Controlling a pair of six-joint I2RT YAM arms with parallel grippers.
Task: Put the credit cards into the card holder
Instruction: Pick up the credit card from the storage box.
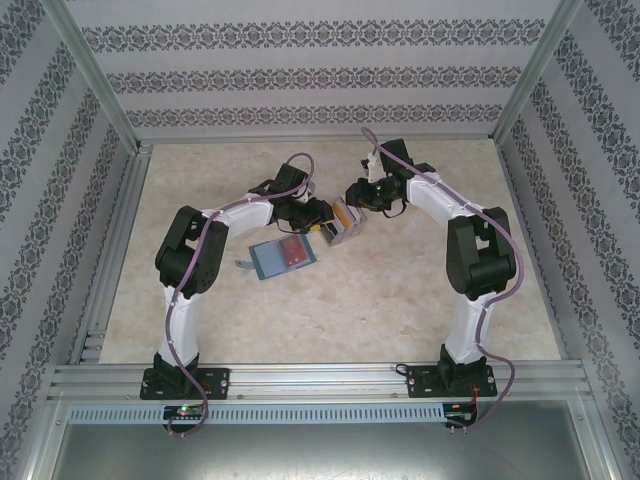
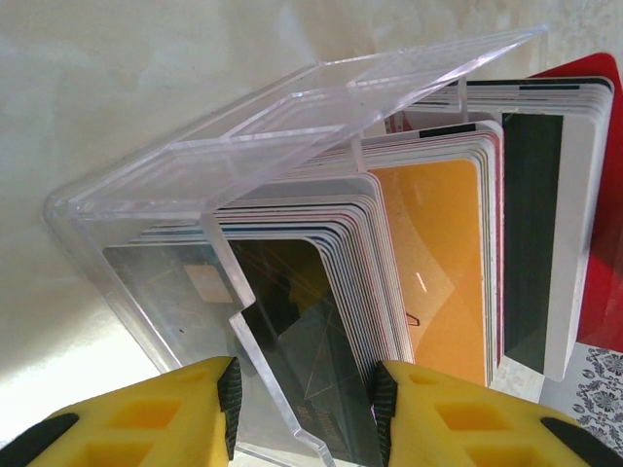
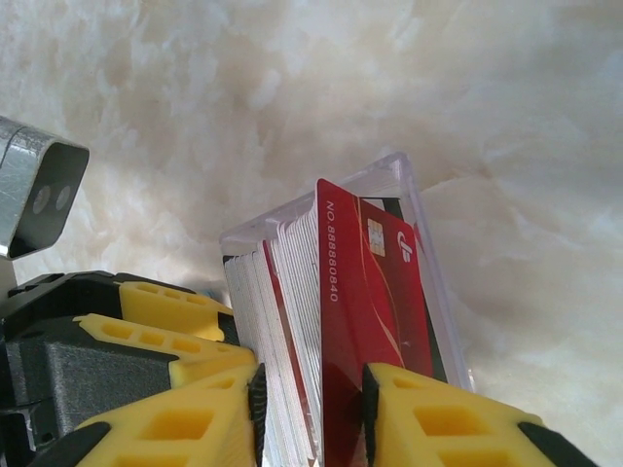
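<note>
Right gripper (image 3: 311, 409) jaws are drawn in narrow on a red credit card (image 3: 375, 292), which stands proud of the other credit cards (image 2: 428, 253) packed in the clear tray (image 2: 292, 117), its long axis running out along the fingers. Left gripper (image 2: 304, 409) jaws straddle the tray's near corner, partly open; whether they press it I cannot tell. Seen from above, the teal card holder (image 1: 283, 257) lies flat on the table (image 1: 380, 320), just beside the tray, toward the left arm's base, so the card must travel left and nearward.

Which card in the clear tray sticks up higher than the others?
The red card printed NO.88880840, standing between the fingertips of the right gripper; the pale cards beside it sit lower.
</note>
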